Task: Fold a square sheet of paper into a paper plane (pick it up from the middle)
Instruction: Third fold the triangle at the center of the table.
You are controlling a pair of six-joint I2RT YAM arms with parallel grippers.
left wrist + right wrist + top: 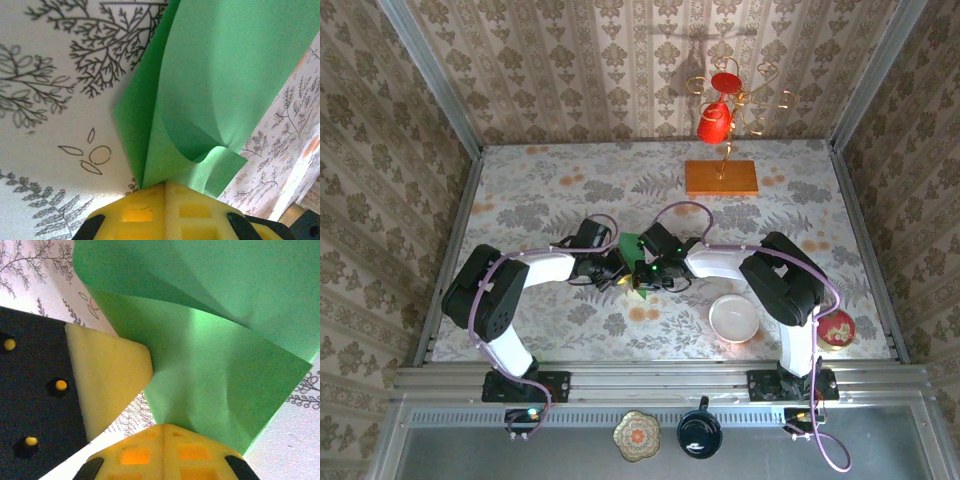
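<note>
Yellow left fingers are clamped together on one edge of the thin, bright green square sheet of paper, and the yellow right fingers pinch it the same way. Curled and creased between them, the sheet sits near the middle of the floral bench, well apart from the white round bowl by the near edge.

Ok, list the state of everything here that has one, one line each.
green paper sheet, curled over itself, not flat, gripped at two spots.
left gripper, shut on the green paper sheet.
right gripper, shut on the green paper sheet.
white bowl, upright, empty.
red cup, hanging tilted on the wooden-based stand.
</note>
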